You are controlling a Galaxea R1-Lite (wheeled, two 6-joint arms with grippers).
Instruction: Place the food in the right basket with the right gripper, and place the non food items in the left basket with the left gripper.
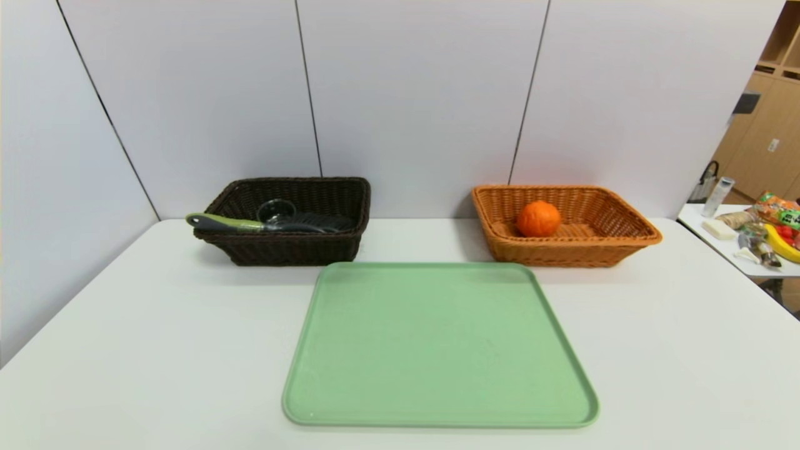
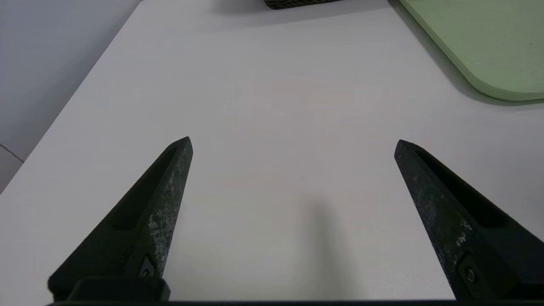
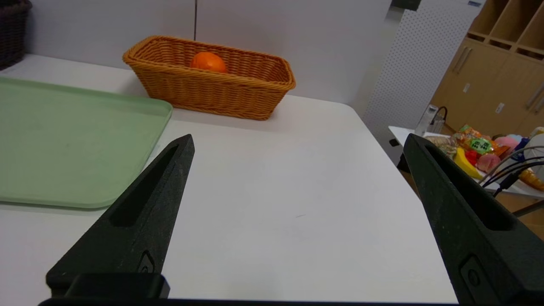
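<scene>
The orange is seen inside the orange basket, the brush and cup in the brown basket. The left gripper and right gripper are held wide open, empty, above the table.

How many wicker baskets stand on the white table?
2: the dark brown basket behind the green tray's left corner, and the orange-tan basket behind its right corner. None seems hidden.

Woven wicker is forming the dark brown basket and orange-tan basket; the green tray is looking smooth, matt plastic; the white table is showing a smooth matt finish.
</scene>
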